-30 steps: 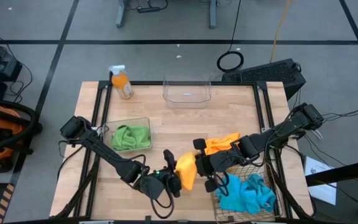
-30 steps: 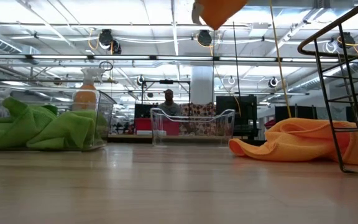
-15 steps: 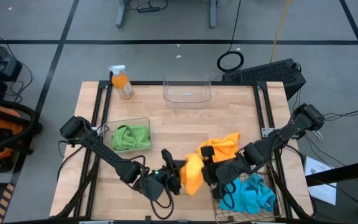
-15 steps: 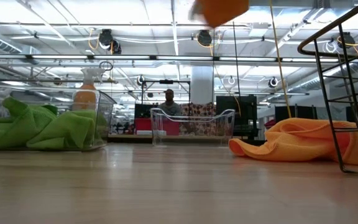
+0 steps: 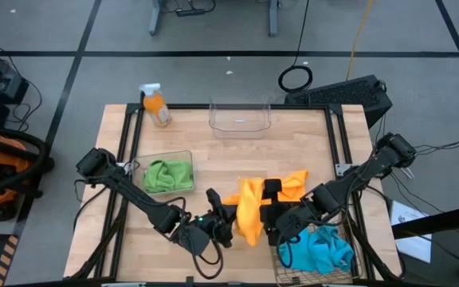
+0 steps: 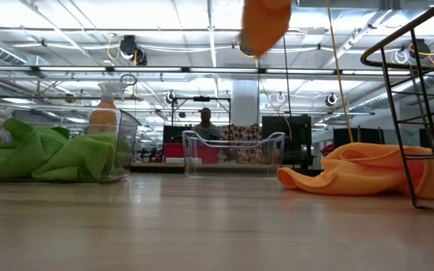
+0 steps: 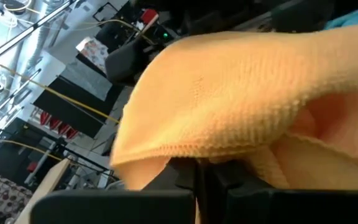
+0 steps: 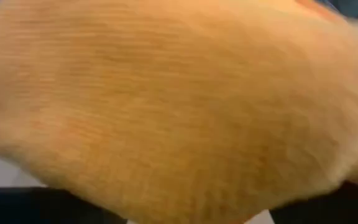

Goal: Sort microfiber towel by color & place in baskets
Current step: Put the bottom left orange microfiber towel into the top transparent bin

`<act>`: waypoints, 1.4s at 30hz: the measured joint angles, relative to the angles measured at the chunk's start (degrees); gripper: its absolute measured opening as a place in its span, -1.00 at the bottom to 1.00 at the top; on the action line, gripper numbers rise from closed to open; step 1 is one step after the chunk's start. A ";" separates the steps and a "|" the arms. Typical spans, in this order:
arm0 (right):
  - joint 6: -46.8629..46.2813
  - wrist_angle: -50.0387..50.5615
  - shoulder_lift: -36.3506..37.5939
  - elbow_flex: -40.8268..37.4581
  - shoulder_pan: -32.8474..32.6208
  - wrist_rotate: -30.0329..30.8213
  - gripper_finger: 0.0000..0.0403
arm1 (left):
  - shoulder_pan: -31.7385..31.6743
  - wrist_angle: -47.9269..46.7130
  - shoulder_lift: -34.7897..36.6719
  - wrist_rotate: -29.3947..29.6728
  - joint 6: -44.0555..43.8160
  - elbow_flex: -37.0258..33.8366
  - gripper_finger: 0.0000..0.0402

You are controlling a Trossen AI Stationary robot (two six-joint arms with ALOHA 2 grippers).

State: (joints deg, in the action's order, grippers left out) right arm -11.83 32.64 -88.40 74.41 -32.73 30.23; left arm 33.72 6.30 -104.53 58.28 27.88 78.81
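Note:
An orange microfiber towel [image 5: 249,211] hangs in the air over the table's near middle, and its lower end shows in the low view [image 6: 266,26]. My left gripper [image 5: 228,226] is shut on it from its left. My right gripper [image 5: 274,215] stands close on its right, fingers apart, with orange cloth [image 8: 166,106] filling its wrist view. A second orange towel [image 5: 292,183] lies crumpled on the table beside the wire basket [image 5: 351,239]. Blue towels [image 5: 321,249] lie in that basket. Green towels [image 5: 168,175] fill a clear tub [image 5: 190,155]. My left gripper pinches the orange towel between its two fingers at a fold just under a hemmed edge [image 7: 188,154]. The fingers [image 7: 185,177] come nearly level from the table's left. The towel is lifted clear and hangs slack below and past them. My right gripper: I cannot tell whether its fingers touch the towel.
An empty clear tub [image 5: 239,119] stands at the far middle, and an orange spray bottle [image 5: 156,105] at the far left. The wire basket's frame [image 6: 420,113] rises at the near right. Bare wood lies between the tubs. A person shows far beyond the table.
My right gripper has moved a little to the right, away from my left gripper, and tipped further down. The orange towel has shifted slightly rightward and spread out; its lower end now hangs narrower and lower than a second ago, still clear of the table.

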 joint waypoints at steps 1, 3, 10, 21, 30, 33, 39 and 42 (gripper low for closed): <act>-0.59 0.51 0.00 0.02 -0.02 0.40 0.49 | 0.02 -0.07 0.00 -0.18 0.02 0.00 -0.96; -1.48 1.84 0.00 0.06 -0.04 1.00 0.58 | 0.06 -0.13 -0.09 -0.30 0.02 -0.02 -0.95; -2.30 6.86 0.05 0.11 -0.52 4.45 0.67 | 0.04 -0.20 -0.11 -0.39 0.00 -0.07 -0.94; -1.68 10.58 0.87 0.13 -1.14 5.65 -0.02 | -0.99 0.38 -0.22 -5.87 -2.80 -0.11 -0.94; 1.88 10.27 0.87 0.15 -1.14 5.50 -0.95 | -2.29 0.82 -0.24 -10.27 -5.11 -0.11 -0.59; 2.98 8.85 0.87 0.15 -1.14 5.50 -0.93 | -2.21 0.83 -0.26 -10.51 -6.42 -0.12 -0.28; 7.20 4.55 0.87 0.17 -1.14 4.76 -0.98 | -2.50 1.18 -0.62 -10.18 -7.65 -0.13 0.37; 9.06 1.87 0.90 0.17 -1.09 2.27 -0.98 | -2.69 2.33 -1.37 -10.24 -5.98 -0.21 0.57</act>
State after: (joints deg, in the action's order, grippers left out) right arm -2.78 34.52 -87.50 74.59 -33.82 32.50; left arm 31.03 8.63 -105.90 48.03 21.90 78.59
